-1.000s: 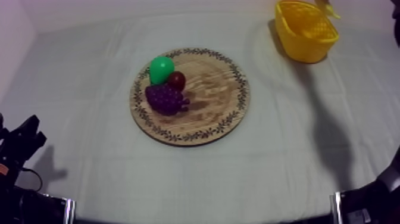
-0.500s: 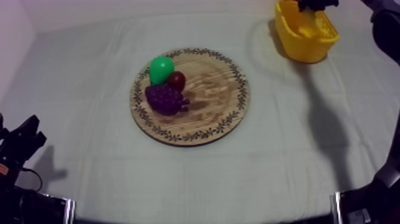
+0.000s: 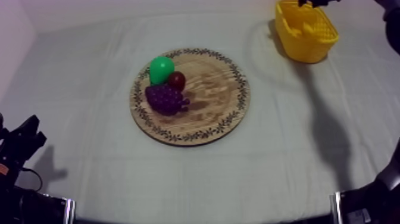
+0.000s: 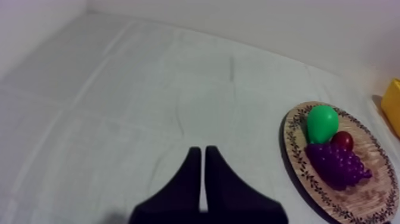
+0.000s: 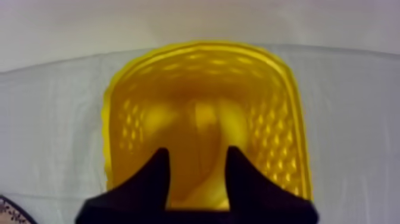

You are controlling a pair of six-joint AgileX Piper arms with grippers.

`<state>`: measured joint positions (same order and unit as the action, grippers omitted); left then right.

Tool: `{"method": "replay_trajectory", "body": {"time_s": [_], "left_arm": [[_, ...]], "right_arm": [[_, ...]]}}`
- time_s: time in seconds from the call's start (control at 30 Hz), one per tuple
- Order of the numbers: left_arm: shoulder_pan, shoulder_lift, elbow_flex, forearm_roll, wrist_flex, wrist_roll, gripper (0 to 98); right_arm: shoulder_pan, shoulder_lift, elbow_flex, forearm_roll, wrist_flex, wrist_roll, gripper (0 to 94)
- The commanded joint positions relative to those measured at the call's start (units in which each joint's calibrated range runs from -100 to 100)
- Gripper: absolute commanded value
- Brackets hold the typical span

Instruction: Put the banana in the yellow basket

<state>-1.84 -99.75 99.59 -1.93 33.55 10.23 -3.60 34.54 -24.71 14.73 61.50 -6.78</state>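
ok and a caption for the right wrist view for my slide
Open right gripper hovering over the yellow basket on the grey-white cloth.

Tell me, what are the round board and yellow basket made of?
The round board looks like matt wood: brown grain streaks cross its face inside a dark printed rim pattern. The yellow basket looks like moulded plastic, slightly shiny: uniform bright colour, walls dotted with rows of small bumps. Both are guesses from looks.
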Motion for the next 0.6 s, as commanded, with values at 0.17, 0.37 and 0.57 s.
{"method": "replay_trajectory", "body": {"time_s": [0.17, 0.37, 0.57], "left_arm": [[-0.01, 0.0, -0.04, 0.0, 0.0, 0.0, 0.0], [-0.01, 0.0, -0.04, 0.0, 0.0, 0.0, 0.0], [-0.01, 0.0, -0.04, 0.0, 0.0, 0.0, 0.0]], "right_arm": [[1.02, -18.04, 17.96, 0.14, -6.94, -0.18, 8.2], [2.15, -31.68, 33.74, 2.26, -14.9, -2.25, 4.0], [1.56, -45.75, 49.99, 5.54, -20.39, -5.01, 1.3]]}}
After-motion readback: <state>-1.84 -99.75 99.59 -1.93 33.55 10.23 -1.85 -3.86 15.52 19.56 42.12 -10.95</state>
